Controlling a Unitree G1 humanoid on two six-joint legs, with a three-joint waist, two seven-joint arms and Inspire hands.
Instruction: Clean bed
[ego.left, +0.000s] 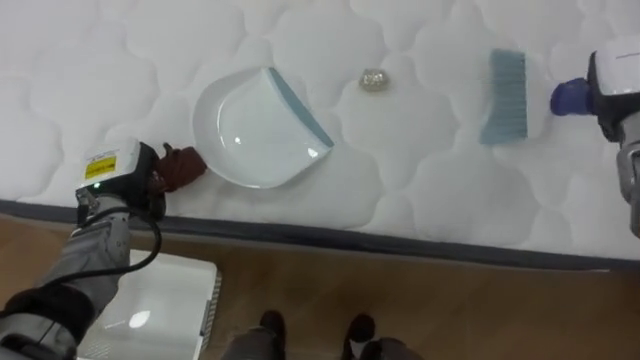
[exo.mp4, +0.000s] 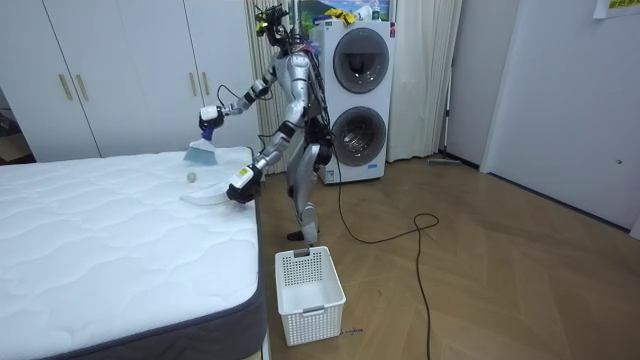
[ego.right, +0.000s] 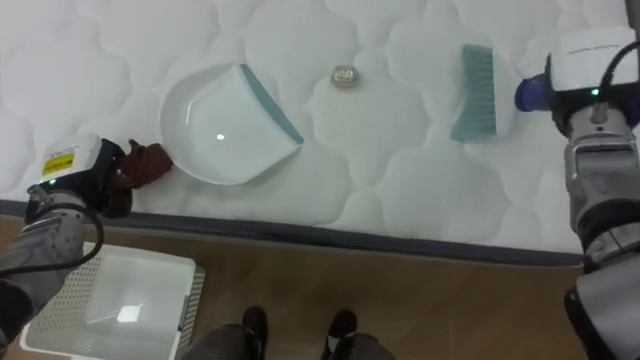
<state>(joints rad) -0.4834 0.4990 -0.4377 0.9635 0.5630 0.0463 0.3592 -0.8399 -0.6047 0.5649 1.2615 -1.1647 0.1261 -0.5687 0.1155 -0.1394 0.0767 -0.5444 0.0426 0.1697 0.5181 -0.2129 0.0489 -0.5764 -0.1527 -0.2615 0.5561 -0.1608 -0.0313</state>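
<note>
A white dustpan (ego.left: 258, 128) lies flat on the white quilted mattress (ego.left: 400, 180), its blue-edged lip facing right. Its brown handle (ego.left: 180, 167) is gripped by my left hand (ego.left: 128, 180) near the bed's front edge. A small crumpled ball of trash (ego.left: 375, 80) lies just right of the pan's lip, apart from it. Further right a brush with light blue bristles (ego.left: 503, 95) rests bristles-down on the mattress. Its blue handle (ego.left: 570, 97) is held in my right hand (ego.left: 615, 85). In the room view I stand at the bed's side, leaning over it.
A white laundry basket (ego.left: 160, 310) stands on the wooden floor below my left arm, beside the bed's dark edge (ego.left: 350, 240). In the room view, stacked washing machines (exo.mp4: 358, 90) are behind me and a cable (exo.mp4: 400, 235) trails over the floor.
</note>
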